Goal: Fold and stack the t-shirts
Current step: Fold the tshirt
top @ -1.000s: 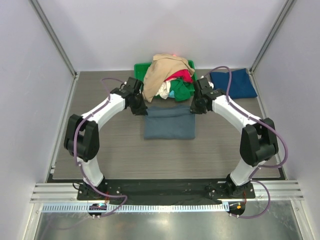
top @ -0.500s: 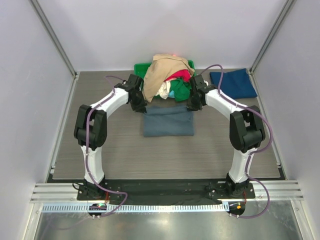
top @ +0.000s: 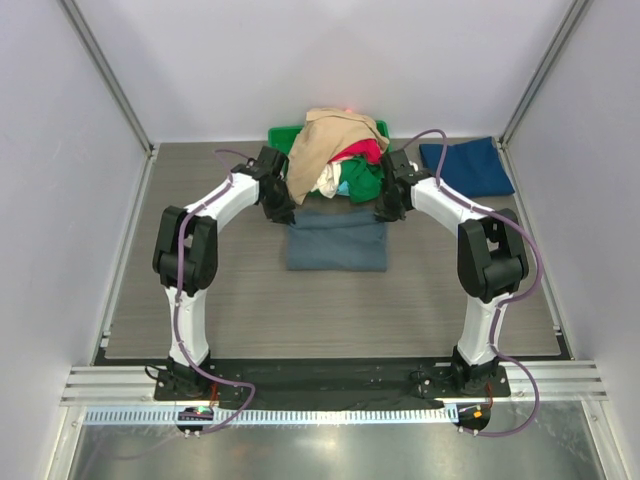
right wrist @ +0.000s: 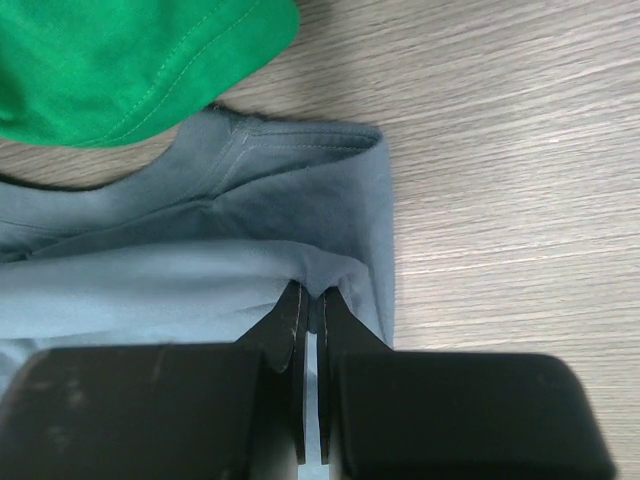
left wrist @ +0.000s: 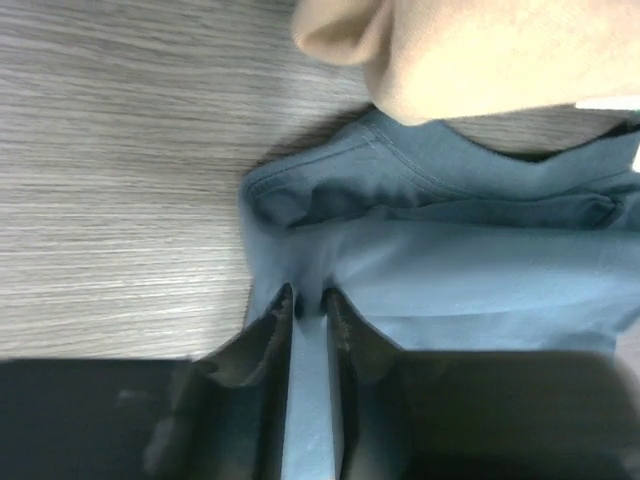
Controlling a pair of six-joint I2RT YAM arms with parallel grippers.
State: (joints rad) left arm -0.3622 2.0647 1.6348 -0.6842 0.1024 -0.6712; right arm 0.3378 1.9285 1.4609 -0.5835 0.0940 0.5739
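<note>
A slate grey-blue t-shirt (top: 337, 243) lies folded on the table in front of a heap of tees: tan (top: 318, 150), red (top: 364, 150), green (top: 364, 181) and white (top: 328, 181). A folded dark navy tee (top: 467, 166) lies at the back right. My left gripper (left wrist: 306, 298) is just opening at the grey-blue tee's (left wrist: 470, 250) far left edge. My right gripper (right wrist: 311, 297) is shut on the tee's (right wrist: 180, 270) far right edge. The tan tee (left wrist: 470, 50) hangs just above the left gripper; the green tee (right wrist: 120, 60) lies just beyond the right one.
A green plastic bin (top: 283, 133) under the heap stands at the back centre. White walls with metal posts close in the back and sides. Both arms (top: 215, 215) arch inward over the wooden table (top: 230, 300).
Both grippers have lowered the folded grey-blue tee a little. The shirt lies about as long as before, and both arms are drawn slightly inward.
</note>
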